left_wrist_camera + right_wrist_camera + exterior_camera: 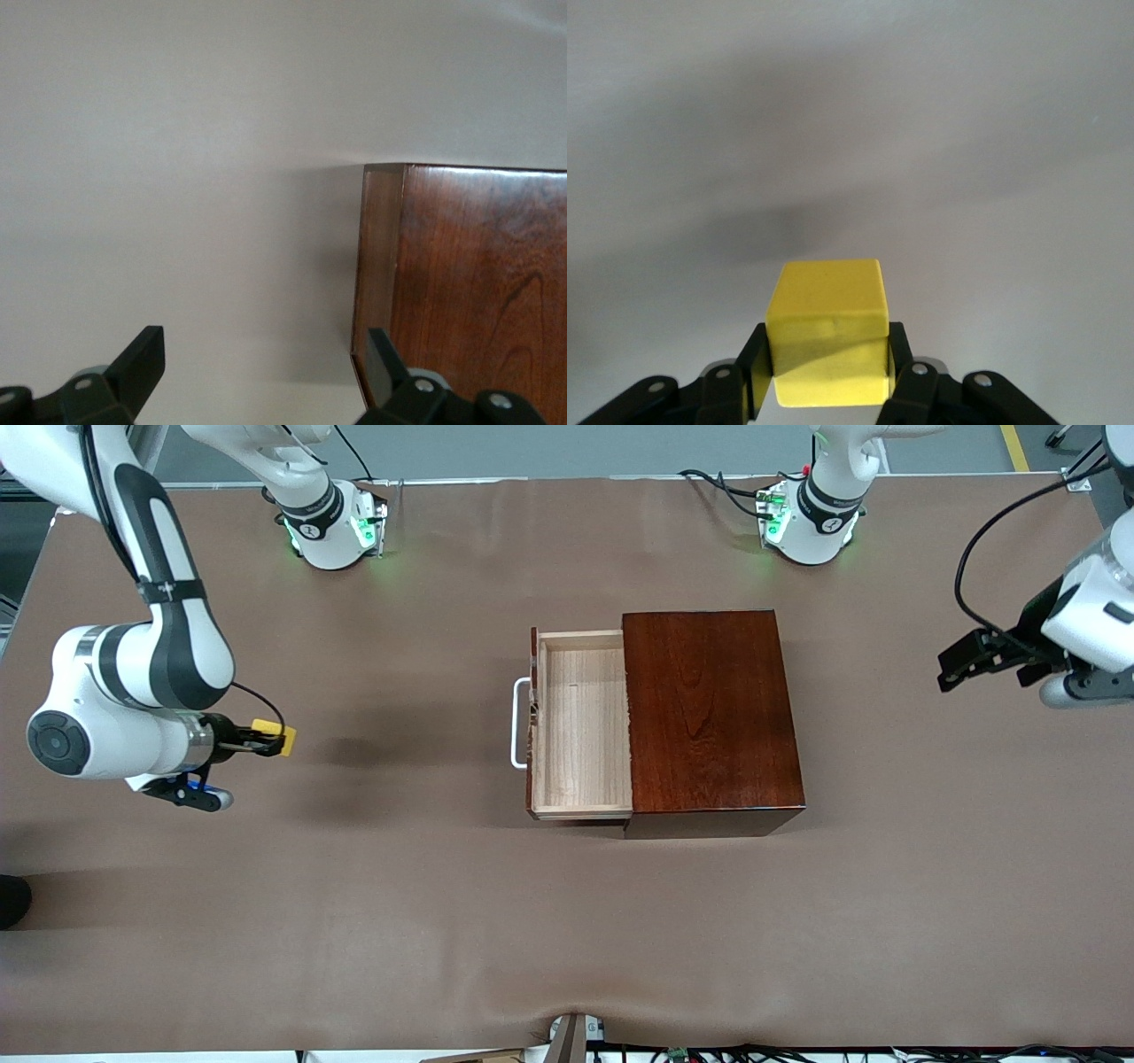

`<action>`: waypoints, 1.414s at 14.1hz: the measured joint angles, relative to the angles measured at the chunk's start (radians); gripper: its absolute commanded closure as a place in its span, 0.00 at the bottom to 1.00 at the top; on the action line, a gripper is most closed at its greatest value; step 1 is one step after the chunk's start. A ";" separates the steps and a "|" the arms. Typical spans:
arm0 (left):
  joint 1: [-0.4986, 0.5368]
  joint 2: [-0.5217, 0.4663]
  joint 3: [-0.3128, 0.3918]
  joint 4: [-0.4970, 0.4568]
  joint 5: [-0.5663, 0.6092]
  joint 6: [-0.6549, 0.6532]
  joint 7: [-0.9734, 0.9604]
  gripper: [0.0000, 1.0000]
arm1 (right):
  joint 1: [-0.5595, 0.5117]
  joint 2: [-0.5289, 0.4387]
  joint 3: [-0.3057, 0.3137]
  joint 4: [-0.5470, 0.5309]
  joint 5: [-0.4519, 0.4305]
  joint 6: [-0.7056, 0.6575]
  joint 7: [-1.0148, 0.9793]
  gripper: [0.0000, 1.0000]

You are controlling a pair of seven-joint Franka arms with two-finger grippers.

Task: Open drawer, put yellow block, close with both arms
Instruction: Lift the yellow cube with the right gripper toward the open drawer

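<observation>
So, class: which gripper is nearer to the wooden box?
Left. The left gripper hangs open just off the wooden box at the left arm's end. The right gripper, shut on the yellow block, is over bare table, well off the open drawer.

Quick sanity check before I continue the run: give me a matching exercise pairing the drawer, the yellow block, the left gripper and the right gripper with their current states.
Things:
1. drawer
2. yellow block
3. left gripper
4. right gripper

States:
A. open, holding nothing, over the left arm's end of the table
B. pulled out of the wooden box, nothing inside
C. shut on the block, over the right arm's end of the table
D. clamped between two fingers, off the table

Pairs: 1-B, 2-D, 3-A, 4-C
</observation>
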 measured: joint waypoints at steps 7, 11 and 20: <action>-0.002 -0.104 0.000 -0.068 0.000 -0.024 0.035 0.00 | 0.186 -0.011 0.003 0.160 0.071 -0.137 0.375 1.00; -0.003 -0.104 0.053 -0.037 0.000 -0.086 0.103 0.00 | 0.269 -0.014 0.004 0.205 0.121 -0.151 0.548 1.00; -0.003 -0.056 0.051 -0.009 0.000 -0.089 0.100 0.00 | 0.439 -0.014 0.004 0.252 0.169 -0.110 0.919 1.00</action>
